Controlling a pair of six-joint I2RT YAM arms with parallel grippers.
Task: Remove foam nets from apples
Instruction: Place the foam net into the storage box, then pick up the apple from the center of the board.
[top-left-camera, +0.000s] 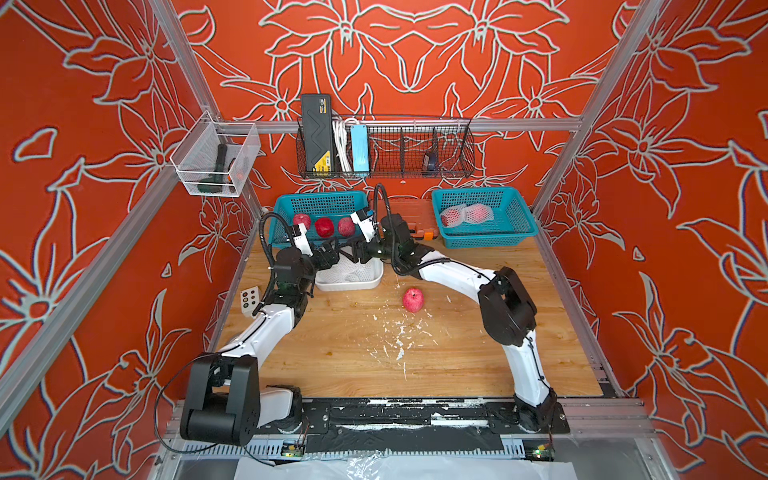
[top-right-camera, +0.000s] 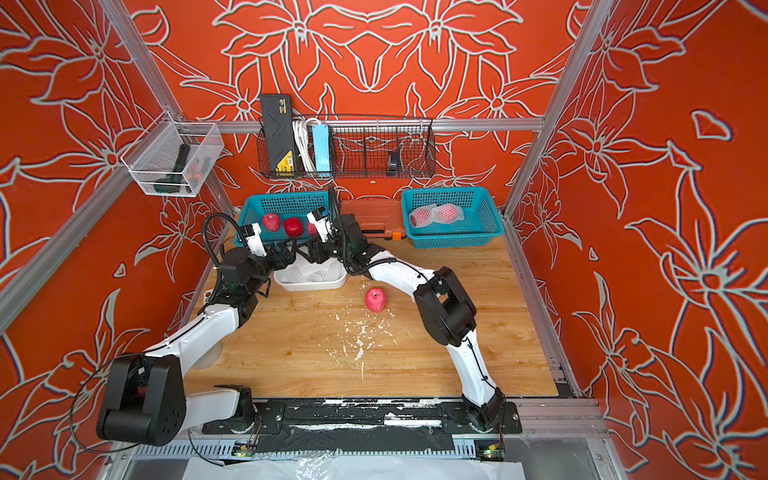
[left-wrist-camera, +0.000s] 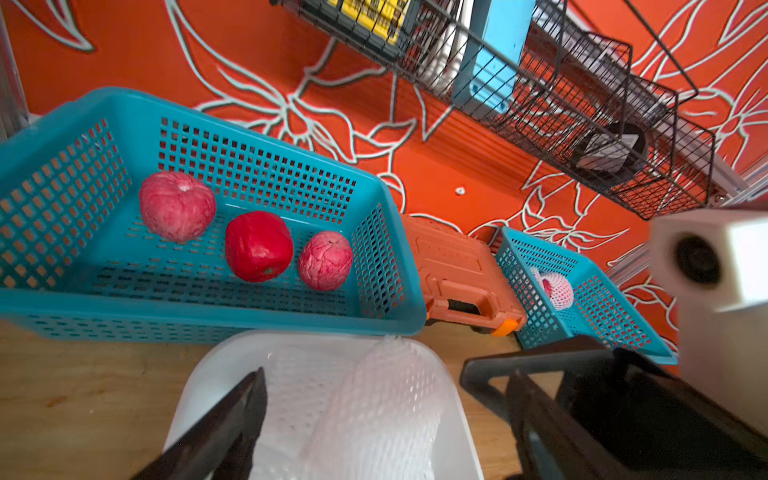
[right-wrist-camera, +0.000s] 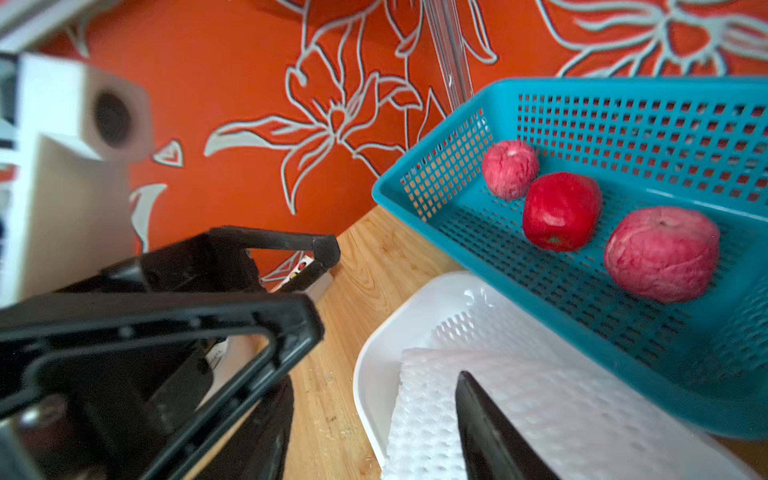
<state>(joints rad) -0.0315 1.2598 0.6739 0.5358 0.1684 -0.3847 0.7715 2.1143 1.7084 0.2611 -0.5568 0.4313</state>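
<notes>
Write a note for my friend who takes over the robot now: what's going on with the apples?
Left tool: open, empty, over the tray.
Right tool: jaws apart, empty, over the tray too.
Done: three bare apples lie in the left basket. A fourth apple sits bare on the table. Loose nets lie in the tray.
Left: two netted apples wait in the right basket. The fourth apple probably belongs in the left basket.
</notes>
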